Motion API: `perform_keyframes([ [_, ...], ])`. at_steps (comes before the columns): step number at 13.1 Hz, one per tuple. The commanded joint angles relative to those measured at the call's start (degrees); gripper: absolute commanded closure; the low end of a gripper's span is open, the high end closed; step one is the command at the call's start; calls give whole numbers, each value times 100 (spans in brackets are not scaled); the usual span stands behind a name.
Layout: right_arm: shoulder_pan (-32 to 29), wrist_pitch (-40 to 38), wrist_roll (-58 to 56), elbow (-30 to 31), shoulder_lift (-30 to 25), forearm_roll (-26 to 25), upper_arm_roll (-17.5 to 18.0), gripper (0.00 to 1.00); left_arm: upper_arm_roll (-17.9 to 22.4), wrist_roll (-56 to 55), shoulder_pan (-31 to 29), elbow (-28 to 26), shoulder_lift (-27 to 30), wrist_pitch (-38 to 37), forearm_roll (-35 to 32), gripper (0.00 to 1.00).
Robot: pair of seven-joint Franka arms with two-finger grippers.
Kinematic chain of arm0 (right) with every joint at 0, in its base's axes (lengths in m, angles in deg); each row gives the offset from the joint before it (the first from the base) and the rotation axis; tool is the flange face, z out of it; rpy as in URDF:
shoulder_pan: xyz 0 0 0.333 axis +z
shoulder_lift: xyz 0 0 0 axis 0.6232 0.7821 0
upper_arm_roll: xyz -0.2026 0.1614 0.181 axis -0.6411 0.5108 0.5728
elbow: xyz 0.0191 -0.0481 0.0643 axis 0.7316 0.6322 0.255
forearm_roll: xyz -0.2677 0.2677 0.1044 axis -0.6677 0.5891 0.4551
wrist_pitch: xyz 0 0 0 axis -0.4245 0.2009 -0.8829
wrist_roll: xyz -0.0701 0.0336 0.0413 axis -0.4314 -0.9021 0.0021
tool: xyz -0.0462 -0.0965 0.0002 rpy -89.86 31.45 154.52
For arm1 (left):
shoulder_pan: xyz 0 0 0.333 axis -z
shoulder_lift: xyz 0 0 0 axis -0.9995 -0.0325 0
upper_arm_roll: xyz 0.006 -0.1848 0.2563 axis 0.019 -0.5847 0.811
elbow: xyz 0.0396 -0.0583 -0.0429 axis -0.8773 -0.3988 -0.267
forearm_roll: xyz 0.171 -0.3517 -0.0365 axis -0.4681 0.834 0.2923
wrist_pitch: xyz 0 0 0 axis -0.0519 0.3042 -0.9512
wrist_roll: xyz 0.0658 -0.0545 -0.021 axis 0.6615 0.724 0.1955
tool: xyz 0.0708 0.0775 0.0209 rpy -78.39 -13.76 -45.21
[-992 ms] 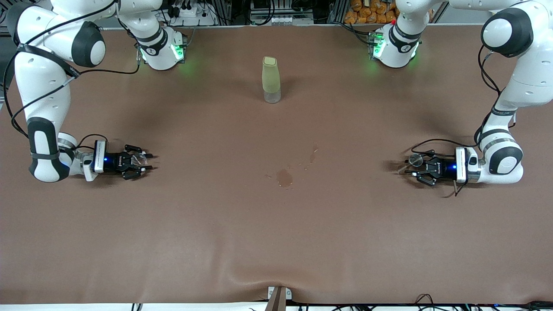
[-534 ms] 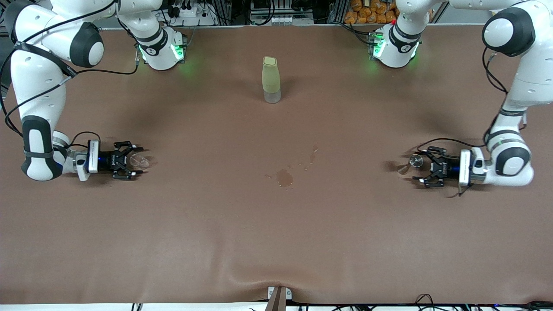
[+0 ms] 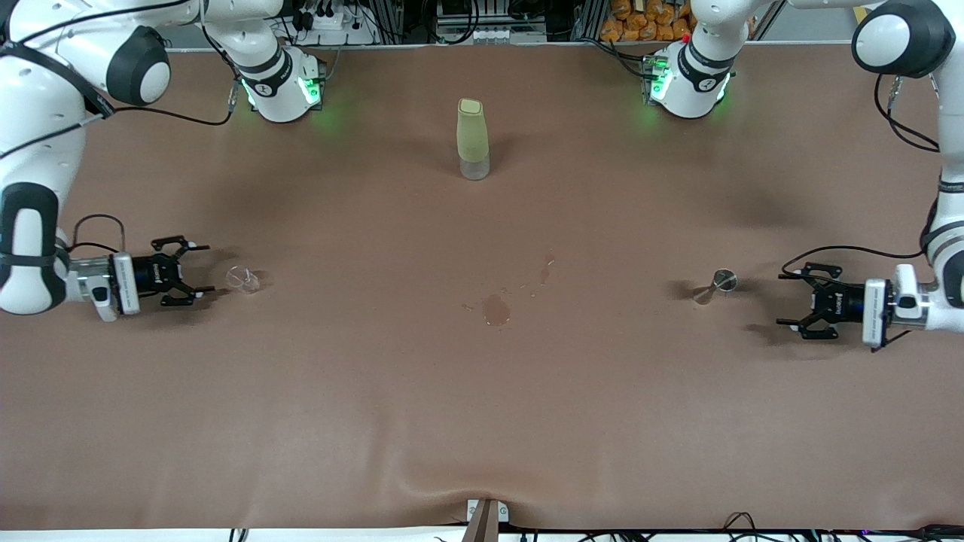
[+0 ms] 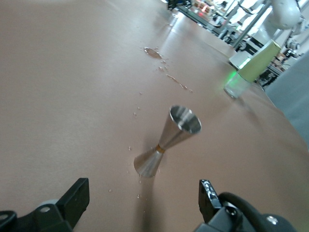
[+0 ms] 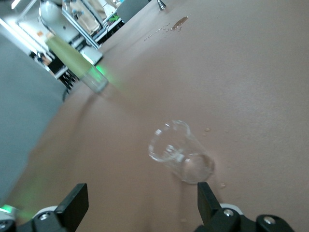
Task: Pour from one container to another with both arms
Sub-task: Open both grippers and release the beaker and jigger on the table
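We go from the right arm's end of the table to the left arm's end. The right gripper (image 3: 197, 272) sits low at the table with its jaws spread and nothing between them; the small clear glass (image 3: 242, 279) stands just in front of the fingertips, apart from them. We judge that glass light, stiff, slick and breakable, and in the right wrist view the glass (image 5: 181, 152) looks tilted, so it may tip easily; we would close on its side wall at mid-height, gently.

Between the two arms, well clear of both sets of jaws, stands a tall pale green bottle (image 3: 472, 139) with a clear base, and nearer the front camera a small wet spill (image 3: 495, 309) marks the brown table cover (image 3: 482, 421).

Next comes the steel jigger (image 3: 717, 285), an hourglass-shaped measure standing upright on its smaller cup, in front of the left gripper (image 3: 794, 302) with a clear gap. Those jaws are released too, holding nothing. We judge the jigger (image 4: 166, 140) light, rigid, smooth and top-heavy; the narrow waist is the sure place to pinch.

We count two arms, two grippers, one glass, one jigger, one bottle, one spill
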Motion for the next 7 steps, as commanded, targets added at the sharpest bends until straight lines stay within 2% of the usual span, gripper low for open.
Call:
perform_keyframes([
  [1,137,-436,1183,-321,-136,-329,-356,0,-38,-713,52,-40,290,-34,-149,0],
  [4,225,-472,2589,-410,-749,-899,-427,0,-39,-1295,140,110,405,107,-158,0],
  [7,382,-472,4285,-410,-1741,-1602,-427,0,31,-1864,455,110,825,528,-464,0],
])
